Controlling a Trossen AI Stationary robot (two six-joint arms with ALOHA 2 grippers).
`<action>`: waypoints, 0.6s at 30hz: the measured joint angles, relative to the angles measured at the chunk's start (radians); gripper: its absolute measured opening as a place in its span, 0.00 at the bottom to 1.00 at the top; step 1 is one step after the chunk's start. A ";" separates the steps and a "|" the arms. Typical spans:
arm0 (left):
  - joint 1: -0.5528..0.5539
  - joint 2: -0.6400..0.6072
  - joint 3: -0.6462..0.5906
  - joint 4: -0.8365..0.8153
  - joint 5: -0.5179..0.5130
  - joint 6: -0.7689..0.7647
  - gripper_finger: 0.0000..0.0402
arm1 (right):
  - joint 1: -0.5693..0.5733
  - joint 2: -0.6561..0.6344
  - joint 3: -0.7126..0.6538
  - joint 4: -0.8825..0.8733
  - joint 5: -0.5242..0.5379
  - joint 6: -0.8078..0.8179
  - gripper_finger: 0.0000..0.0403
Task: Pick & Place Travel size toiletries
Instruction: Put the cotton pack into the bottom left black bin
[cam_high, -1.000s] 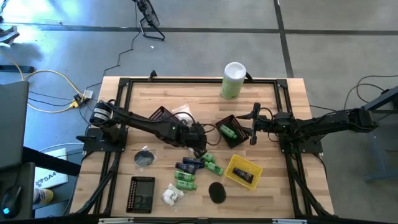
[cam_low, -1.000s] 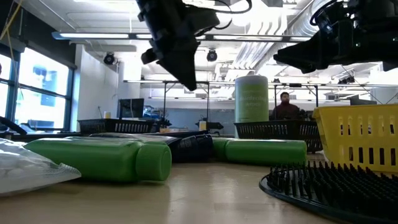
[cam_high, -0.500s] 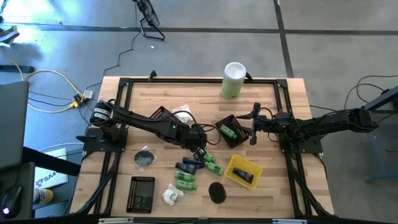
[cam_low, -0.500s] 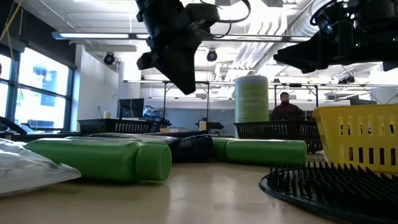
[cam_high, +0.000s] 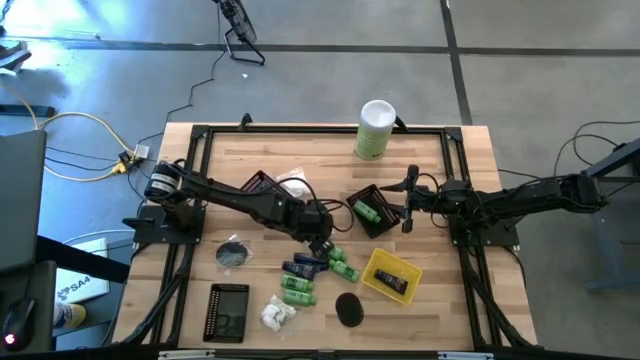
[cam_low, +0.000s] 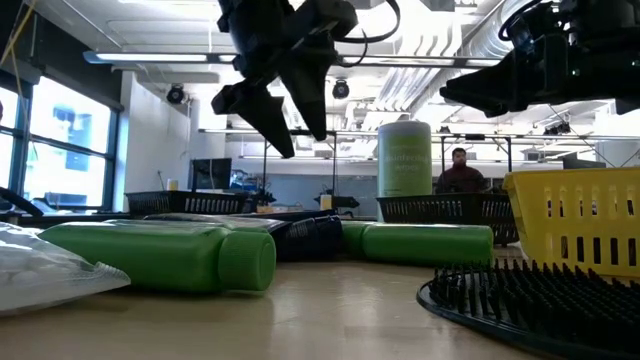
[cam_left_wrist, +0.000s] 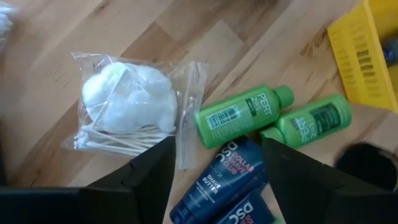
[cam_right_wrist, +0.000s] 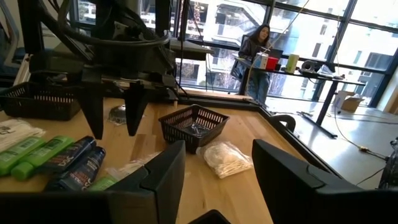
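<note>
Toiletries lie under the spread, empty left claw; right claw gapes; only wrist view shows labels.

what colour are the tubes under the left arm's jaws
Dark navy tubes with white lettering, clearest in the left wrist view.

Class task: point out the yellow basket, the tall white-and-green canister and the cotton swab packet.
yellow basket (cam_high: 378, 266): high view, its rim.
canister (cam_high: 376, 116): high view, its white top.
cotton swab packet (cam_left_wrist: 127, 106): left wrist view, its white pads.
</note>
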 joint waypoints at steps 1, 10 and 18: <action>0.000 0.000 0.000 0.001 -0.001 -0.018 0.59 | 0.000 0.000 0.000 0.000 0.000 -0.002 0.44; -0.041 0.000 0.000 -0.025 -0.065 -0.195 0.59 | 0.000 0.000 0.000 0.000 0.000 -0.008 0.44; -0.158 0.001 0.000 -0.154 -0.214 -0.497 0.59 | 0.000 0.000 0.000 -0.003 -0.001 -0.009 0.44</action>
